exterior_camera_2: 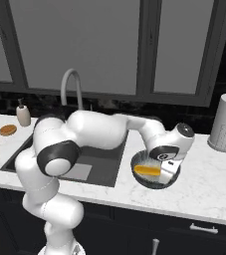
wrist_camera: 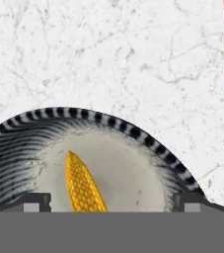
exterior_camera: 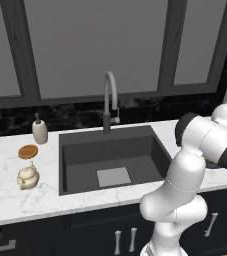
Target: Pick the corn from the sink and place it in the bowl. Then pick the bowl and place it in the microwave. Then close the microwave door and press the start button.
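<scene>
The corn (wrist_camera: 84, 185) is lying in the bowl (wrist_camera: 15, 143); the gripper (wrist_camera: 111, 202) is hovering above, jaws apart; bowl-to-microwave steps are remaining.

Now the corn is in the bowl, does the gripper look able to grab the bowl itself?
Probably yes: the open gripper hangs right over the bowl, corn lying between its fingertips, and the rim stands free on the counter.

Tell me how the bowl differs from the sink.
The bowl is round and small, the sink rectangular and far larger. The bowl sits on the marble counter; the sink is set into it. The bowl holds the corn; the sink does not. Both are dark grey outside.
</scene>
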